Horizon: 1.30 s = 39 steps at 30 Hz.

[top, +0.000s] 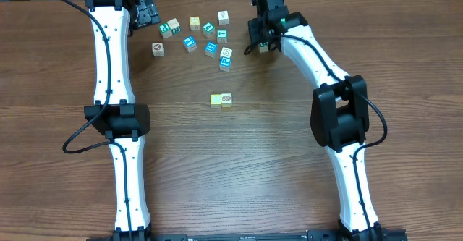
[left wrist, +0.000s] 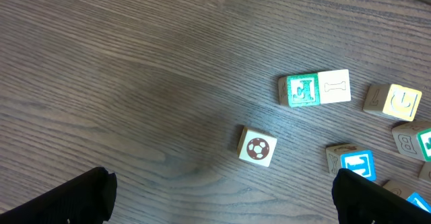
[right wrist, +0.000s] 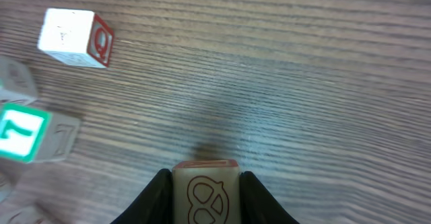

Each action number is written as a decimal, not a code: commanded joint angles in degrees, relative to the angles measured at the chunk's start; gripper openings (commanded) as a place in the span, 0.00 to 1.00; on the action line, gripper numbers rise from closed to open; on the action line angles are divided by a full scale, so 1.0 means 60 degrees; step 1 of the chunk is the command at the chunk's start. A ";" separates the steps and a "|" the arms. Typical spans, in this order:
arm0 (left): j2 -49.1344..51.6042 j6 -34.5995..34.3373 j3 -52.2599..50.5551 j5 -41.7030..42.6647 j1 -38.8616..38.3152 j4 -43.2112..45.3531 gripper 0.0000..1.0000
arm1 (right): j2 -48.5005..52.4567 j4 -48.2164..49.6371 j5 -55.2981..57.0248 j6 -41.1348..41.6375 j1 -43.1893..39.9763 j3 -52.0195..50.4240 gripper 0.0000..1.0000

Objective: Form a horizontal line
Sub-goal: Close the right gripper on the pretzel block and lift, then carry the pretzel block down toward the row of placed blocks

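The row in the middle of the table holds two touching cubes: a yellow-green cube (top: 215, 100) and a cream cube (top: 226, 99) with a dark mark. My right gripper (top: 262, 42) is at the back right, shut on a cream cube with a brown pretzel mark (right wrist: 205, 190), which is just visible in the overhead view (top: 264, 48). In the right wrist view its fingers (right wrist: 205, 180) clamp the cube's sides just above the wood. My left gripper (top: 148, 13) is open and empty at the back left, its fingertips (left wrist: 225, 200) wide apart over bare wood.
Several loose cubes lie scattered at the back centre, some teal-faced (top: 210, 49). Near my left gripper are a soccer-ball cube (left wrist: 257, 146), a green H cube (left wrist: 301, 90) and a bone cube (left wrist: 335, 87). A red Q cube (right wrist: 74, 38) and a teal 7 cube (right wrist: 27, 133) lie left of my right gripper.
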 commanded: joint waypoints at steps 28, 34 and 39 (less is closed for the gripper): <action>-0.0284 0.0117 0.0168 -0.0091 0.0015 0.0011 1.00 | -0.1902 -0.3574 -0.1639 0.1865 0.0790 -0.1552 0.23; -0.0284 0.0117 0.0168 -0.0091 0.0015 0.0011 1.00 | -0.1902 -0.2703 -0.0616 0.1865 0.0940 -0.2495 0.27; -0.0284 0.0117 0.0168 -0.0091 0.0015 0.0011 1.00 | -0.1902 -0.2674 -0.0623 0.1861 0.0940 -0.2688 0.33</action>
